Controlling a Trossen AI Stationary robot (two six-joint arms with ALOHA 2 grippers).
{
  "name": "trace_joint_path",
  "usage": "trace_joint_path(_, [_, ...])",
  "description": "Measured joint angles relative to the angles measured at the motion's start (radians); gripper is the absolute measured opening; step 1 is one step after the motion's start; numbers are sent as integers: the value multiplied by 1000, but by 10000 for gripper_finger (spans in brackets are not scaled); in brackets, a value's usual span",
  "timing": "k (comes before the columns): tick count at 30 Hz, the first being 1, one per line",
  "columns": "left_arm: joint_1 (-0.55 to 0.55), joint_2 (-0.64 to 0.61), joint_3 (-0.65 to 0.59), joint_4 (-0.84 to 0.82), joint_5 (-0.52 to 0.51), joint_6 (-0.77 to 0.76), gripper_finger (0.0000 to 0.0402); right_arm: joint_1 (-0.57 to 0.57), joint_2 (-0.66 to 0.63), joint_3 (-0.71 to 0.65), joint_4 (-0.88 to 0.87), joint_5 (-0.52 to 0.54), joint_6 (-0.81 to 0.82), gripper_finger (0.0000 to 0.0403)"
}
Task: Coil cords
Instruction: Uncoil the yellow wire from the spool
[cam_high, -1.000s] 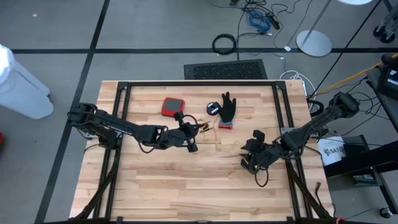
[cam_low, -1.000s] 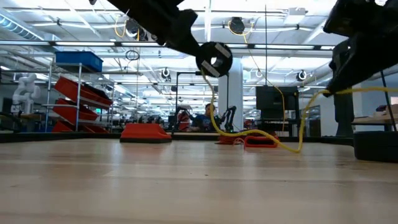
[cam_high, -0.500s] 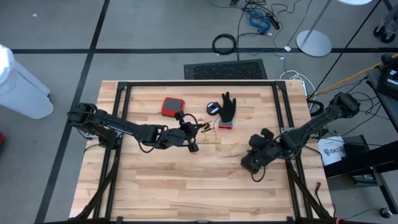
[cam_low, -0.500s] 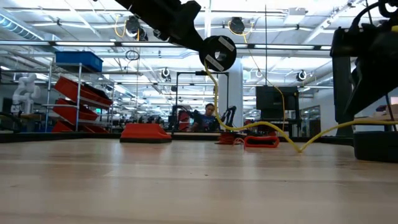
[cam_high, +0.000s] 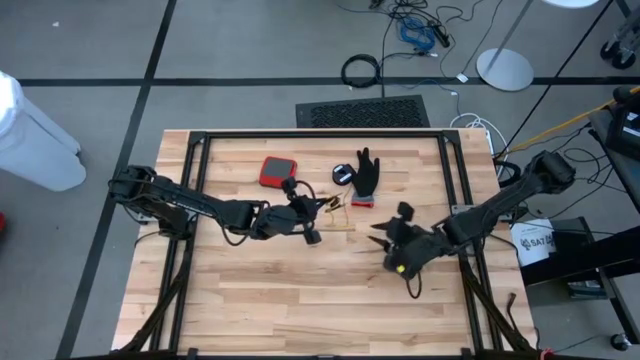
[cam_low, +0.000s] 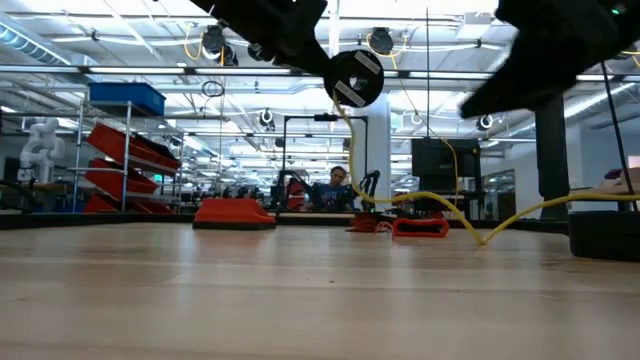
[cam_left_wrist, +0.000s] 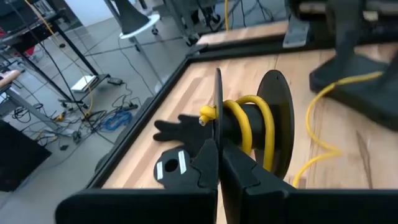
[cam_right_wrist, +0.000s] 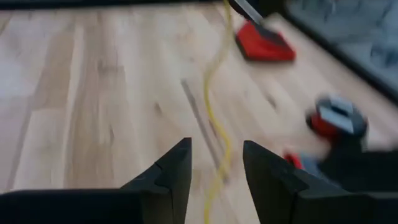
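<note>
A black glove (cam_high: 367, 174) lay flat on the wooden table (cam_high: 260, 290), fingers pointing toward the far edge, its red cuff (cam_high: 361, 201) nearest the middle. Just beside it sat a small round black disc (cam_high: 343, 174), and further along, a red square box (cam_high: 278, 171) with a dark top. Off the table, a black floor mat (cam_high: 363, 112) hugged the far edge, a thick black cable ring (cam_high: 361, 70) lay on the grey floor beyond it, and blue cables (cam_high: 415, 33) tangled farther back. A round white stand base (cam_high: 504, 69) stood nearby. Deep in the room, a person (cam_low: 334, 189) sat.
</note>
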Motion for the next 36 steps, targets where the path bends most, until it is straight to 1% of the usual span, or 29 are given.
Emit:
trace_joint_path(3, [0,0,0,46,0,-1,0,-40,94,0,197,-1,-147,130])
trace_joint_path(7, [0,0,0,94,6,-2,0,-97,220,0,414,1,-283,130])
trace_joint_path(11, [0,0,0,113,37,-34,0,-144,311,0,608,2,-384,130])
trace_joint_path(14, [0,0,0,112,53,-51,0,-171,352,0,712,3,-430,130])
trace_joint_path(19, [0,0,0,113,54,-52,0,-204,382,0,782,-7,-432,129])
trace_joint_path(22, [0,0,0,114,60,-53,0,-217,392,0,796,-14,-423,121])
trace_joint_path(26, [0,0,0,130,72,-54,0,-236,412,0,836,-60,-416,88])
trace_joint_path(29, [0,0,0,135,77,-54,0,-243,430,0,857,-62,-418,51])
trace_joint_path(32, [0,0,0,135,78,-54,0,-247,444,0,879,-99,-424,12])
trace_joint_path(34, [2,0,0,132,76,-50,0,-246,453,0,906,-118,-425,7])
trace_joint_path(36, [7,0,1,116,49,-18,0,-240,455,0,929,-163,-424,6])
